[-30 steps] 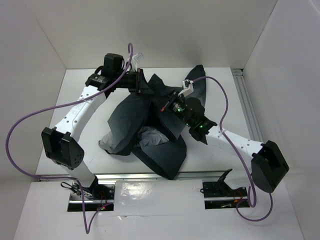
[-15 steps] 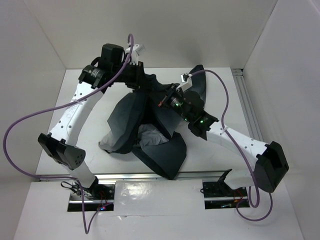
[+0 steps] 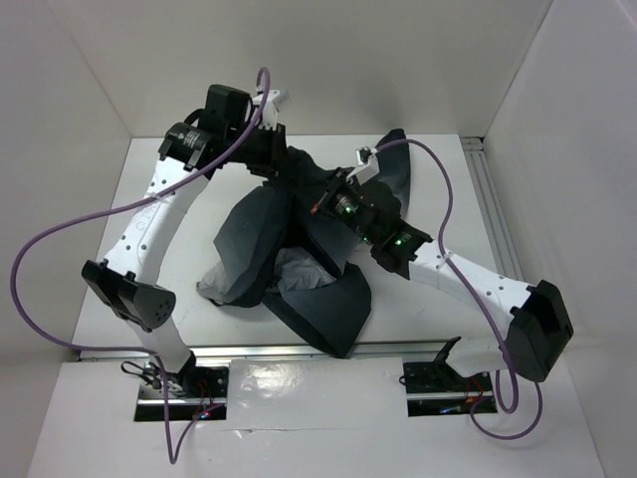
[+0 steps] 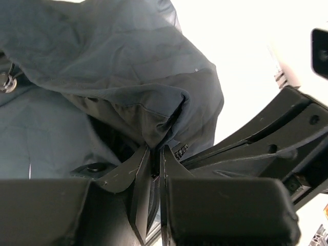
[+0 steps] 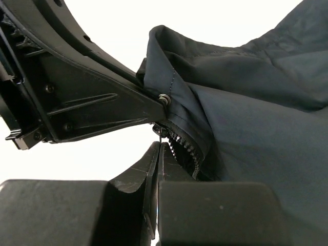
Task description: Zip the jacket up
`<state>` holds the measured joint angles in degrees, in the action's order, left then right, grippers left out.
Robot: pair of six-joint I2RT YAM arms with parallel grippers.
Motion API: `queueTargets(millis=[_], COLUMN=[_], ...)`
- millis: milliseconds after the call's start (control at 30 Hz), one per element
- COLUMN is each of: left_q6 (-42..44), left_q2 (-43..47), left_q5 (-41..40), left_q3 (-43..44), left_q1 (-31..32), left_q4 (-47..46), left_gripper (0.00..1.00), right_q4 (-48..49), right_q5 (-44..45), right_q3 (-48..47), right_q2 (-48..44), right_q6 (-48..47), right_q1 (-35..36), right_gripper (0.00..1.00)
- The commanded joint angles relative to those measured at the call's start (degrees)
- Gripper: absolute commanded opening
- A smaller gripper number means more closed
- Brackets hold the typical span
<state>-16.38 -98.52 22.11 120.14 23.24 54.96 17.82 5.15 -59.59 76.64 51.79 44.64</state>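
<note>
Heaped in the middle of the white table (image 3: 408, 319): the jacket (image 3: 318, 299), dark and crumpled, with pale lining showing in the hollow of the pile and the far end raised between the two arms. Soft, limp and light by the look of it, likely to sag, bunch and slide wherever unsupported. No stiffness to push against, so best kept taut along the zip line. Left gripper (image 4: 154, 149) clamped on a gathered fold of the jacket's edge, serving as the anchor. Right gripper (image 5: 160, 147) squeezed fully together just beside the zipper teeth (image 5: 185, 147), seemingly pinching the thin zipper pull (image 5: 161, 135). Best taken at exactly those two places: cloth close beside the teeth for tension, the small pull for travel. Tiny and probably slick, that pull, and easy to lose under a sideways tug.
</note>
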Motion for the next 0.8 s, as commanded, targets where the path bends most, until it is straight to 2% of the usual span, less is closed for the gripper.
queueTargets(millis=[0, 267, 367, 467, 767], left_q6=[1.8, 1.2, 1.2, 1.2, 1.2], left_q2=[2.6, 4.8, 4.8, 4.8, 4.8], left_q5=[-3.0, -0.1, 1.3, 1.3, -2.9], left_q3=[-3.1, -8.2, -8.2, -8.2, -2.3], left_q1=[-0.3, -0.3, -0.3, -0.3, -2.4], left_q4=[-4.6, -7.8, -7.8, -7.2, -4.8], left_gripper=[0.0, 0.0, 0.0, 0.0, 0.0], right_q4=[-4.1, -3.9, -1.8, 4.4, 8.7], right_q5=[0.4, -2.5, -5.6, -8.7, -12.9], right_q3=[1.3, 5.9, 5.9, 6.4, -0.7], right_q2=[-1.6, -0.4, 1.1, 3.5, 11.2], right_q6=[0.3, 2.4, 2.4, 3.6, 4.5], right_q1=[0.7, 0.7, 0.7, 0.7, 0.1], right_gripper=[0.0, 0.0, 0.0, 0.0, 0.0])
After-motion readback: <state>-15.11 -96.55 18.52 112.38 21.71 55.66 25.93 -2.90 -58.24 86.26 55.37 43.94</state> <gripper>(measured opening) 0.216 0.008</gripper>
